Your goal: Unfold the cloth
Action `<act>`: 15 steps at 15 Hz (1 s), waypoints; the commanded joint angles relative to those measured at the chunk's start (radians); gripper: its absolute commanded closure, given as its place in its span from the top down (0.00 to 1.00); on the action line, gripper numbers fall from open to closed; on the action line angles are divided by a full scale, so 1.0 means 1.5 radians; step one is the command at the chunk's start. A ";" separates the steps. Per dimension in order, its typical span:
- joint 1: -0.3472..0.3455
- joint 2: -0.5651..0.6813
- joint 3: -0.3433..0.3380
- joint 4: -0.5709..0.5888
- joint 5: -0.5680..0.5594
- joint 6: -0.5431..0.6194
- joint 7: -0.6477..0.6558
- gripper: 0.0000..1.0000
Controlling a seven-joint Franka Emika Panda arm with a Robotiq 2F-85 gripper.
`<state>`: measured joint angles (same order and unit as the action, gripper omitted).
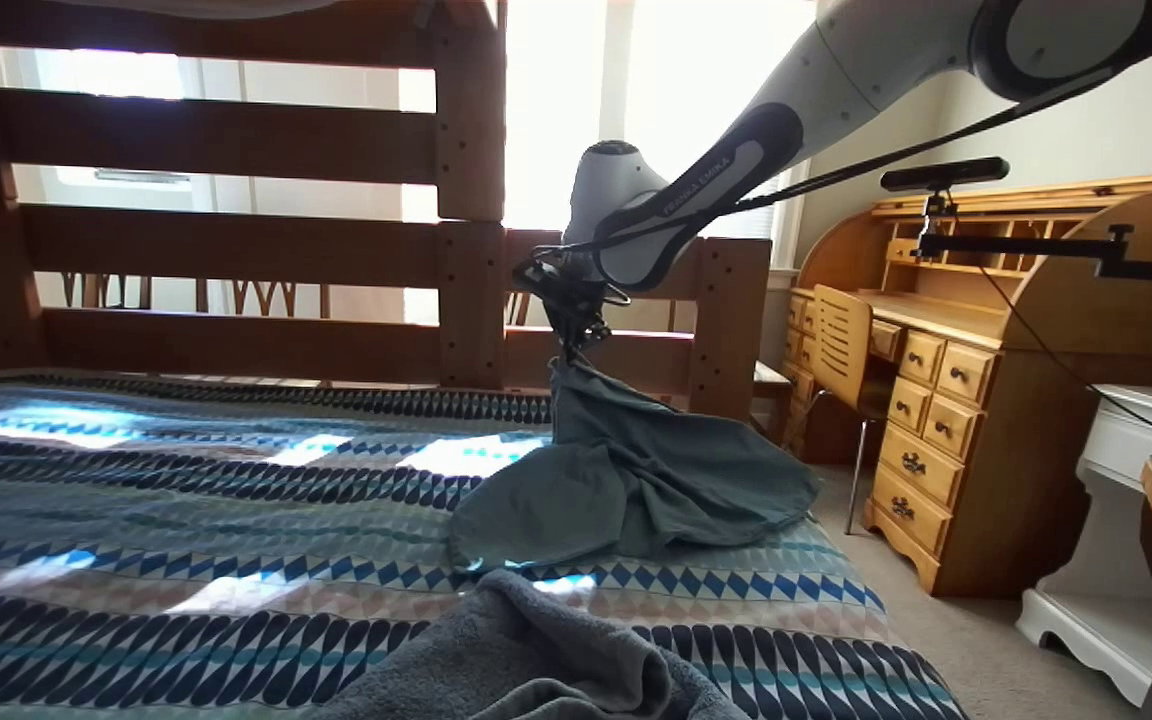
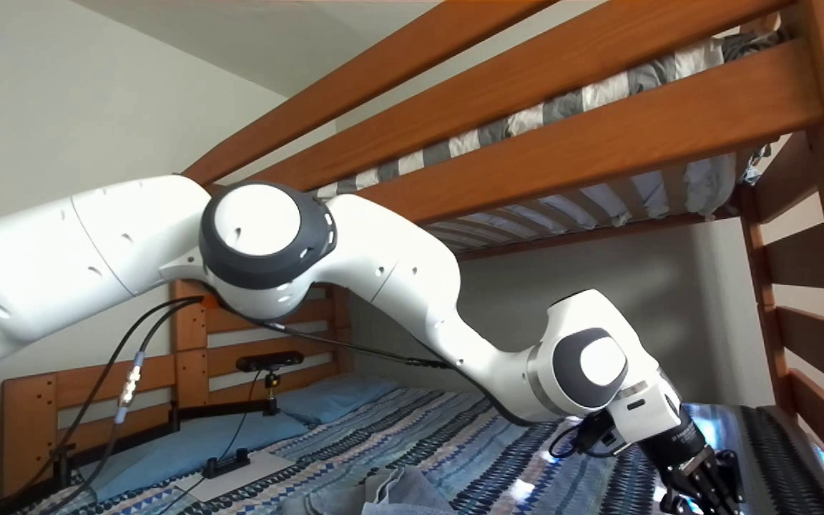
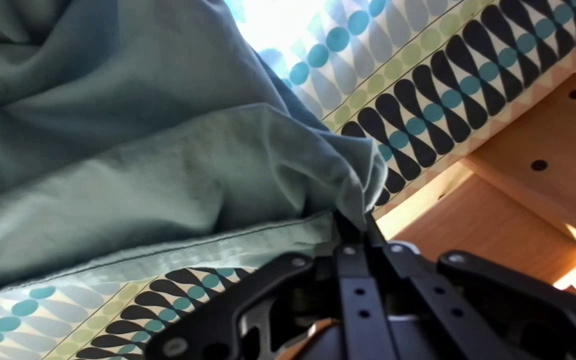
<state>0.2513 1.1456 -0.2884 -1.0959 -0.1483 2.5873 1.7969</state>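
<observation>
While one part stands raised, unfolding is judged incomplete

As both exterior views show, a striped, blue-and-white patterned fabric bedspread [image 1: 236,480] forms the work surface. A white, jointed robot arm [image 2: 412,279] reaches down over it.

Item under inspection: a plain, muted teal, soft fabric cloth [image 1: 676,470], lying rumpled on the bedspread near its edge, one part rising in a steep peak. Done, as far as visible: a hold is established, one part is clear of the bedspread, and one rounded lobe lies fairly flat. Left, by judgement: drawing the held part outward, opening the creased, overlapped middle, laying the whole flat and letting go. Progress is put at partway, nearer the start than the finish. How many layers lie underneath cannot be told.

Near the cloth sits a duller grey, thick-piled fabric mound [image 1: 526,650], taken as outside the task; contact between the two cannot be confirmed.

Black metal pincer [image 3: 360,230]: jaws nearly together, a gathered pinch of the cloth between them. Smallest item: the cloth's narrow hemmed edge [image 3: 268,242], running fairly straight toward the pincer, likely the side nearest to sorted.
</observation>
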 commanded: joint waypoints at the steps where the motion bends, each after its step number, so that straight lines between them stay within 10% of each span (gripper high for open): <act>1: -0.005 0.089 -0.037 0.137 -0.006 -0.051 0.046 0.01; 15: -0.023 0.162 -0.068 0.230 -0.008 -0.269 0.201 0.04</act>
<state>0.2161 1.3897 -0.3911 -0.7506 -0.1598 2.1831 2.0992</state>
